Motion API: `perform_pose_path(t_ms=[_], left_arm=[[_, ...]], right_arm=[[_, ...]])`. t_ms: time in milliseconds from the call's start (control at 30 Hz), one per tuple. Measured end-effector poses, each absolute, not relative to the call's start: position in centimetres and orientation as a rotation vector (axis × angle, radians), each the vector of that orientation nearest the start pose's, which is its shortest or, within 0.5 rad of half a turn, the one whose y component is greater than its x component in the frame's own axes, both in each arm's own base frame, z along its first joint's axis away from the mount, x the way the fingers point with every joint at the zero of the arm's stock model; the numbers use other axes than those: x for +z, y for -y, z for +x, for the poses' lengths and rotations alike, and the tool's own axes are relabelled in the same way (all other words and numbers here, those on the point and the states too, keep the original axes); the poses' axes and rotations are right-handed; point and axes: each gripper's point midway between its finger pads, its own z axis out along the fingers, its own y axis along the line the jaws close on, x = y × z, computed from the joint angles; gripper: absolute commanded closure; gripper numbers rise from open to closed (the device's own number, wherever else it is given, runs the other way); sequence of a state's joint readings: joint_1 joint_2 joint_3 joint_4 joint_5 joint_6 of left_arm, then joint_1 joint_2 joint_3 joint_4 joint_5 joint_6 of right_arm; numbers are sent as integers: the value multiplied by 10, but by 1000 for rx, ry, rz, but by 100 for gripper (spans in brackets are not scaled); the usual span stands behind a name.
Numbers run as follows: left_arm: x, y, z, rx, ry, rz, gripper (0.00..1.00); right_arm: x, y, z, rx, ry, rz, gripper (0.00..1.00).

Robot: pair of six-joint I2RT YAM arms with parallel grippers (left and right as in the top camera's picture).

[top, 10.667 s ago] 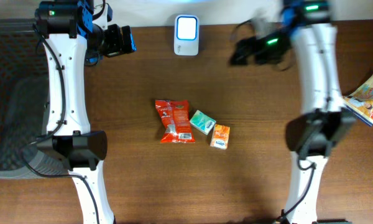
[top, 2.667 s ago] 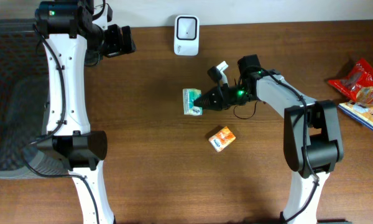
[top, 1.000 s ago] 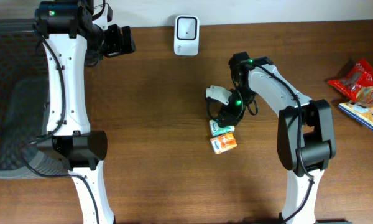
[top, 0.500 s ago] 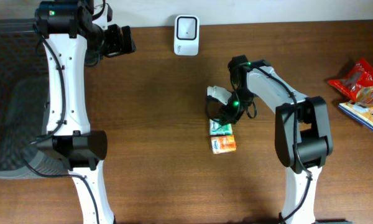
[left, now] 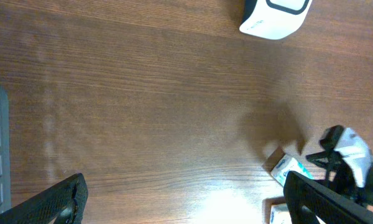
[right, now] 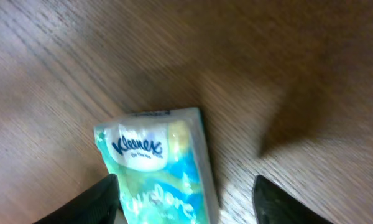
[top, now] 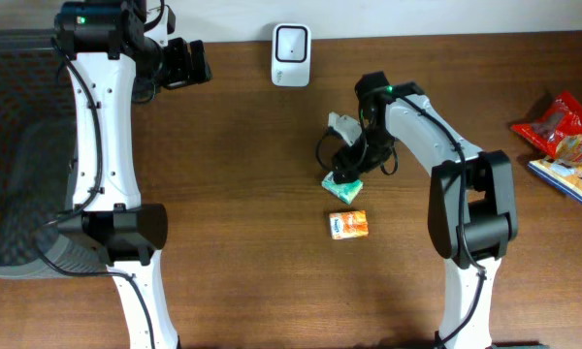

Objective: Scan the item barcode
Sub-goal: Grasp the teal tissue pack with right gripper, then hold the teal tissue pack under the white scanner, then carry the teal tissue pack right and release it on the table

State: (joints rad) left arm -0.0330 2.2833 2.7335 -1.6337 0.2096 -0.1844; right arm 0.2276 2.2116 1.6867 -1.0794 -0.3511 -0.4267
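Gaping end effector (right: 185, 191), seemingly straddling tissues (right: 150, 155)

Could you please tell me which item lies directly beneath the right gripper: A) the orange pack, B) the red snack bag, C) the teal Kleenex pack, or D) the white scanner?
C: the right wrist view shows the teal Kleenex pack lying on the table between the open fingers of the right gripper.
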Motion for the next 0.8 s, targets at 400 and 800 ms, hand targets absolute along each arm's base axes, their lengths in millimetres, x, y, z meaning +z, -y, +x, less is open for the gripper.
perform_pose_path(t_ms=[400, 800], left_arm=[[250, 52, 477, -347, -2757, -152, 1], [250, 52, 477, -347, -2756, -152, 1]], right_arm=[[212, -254, 507, 1488, -2064, -609, 96], [289, -230, 490, 2116, -2114, -348, 96]])
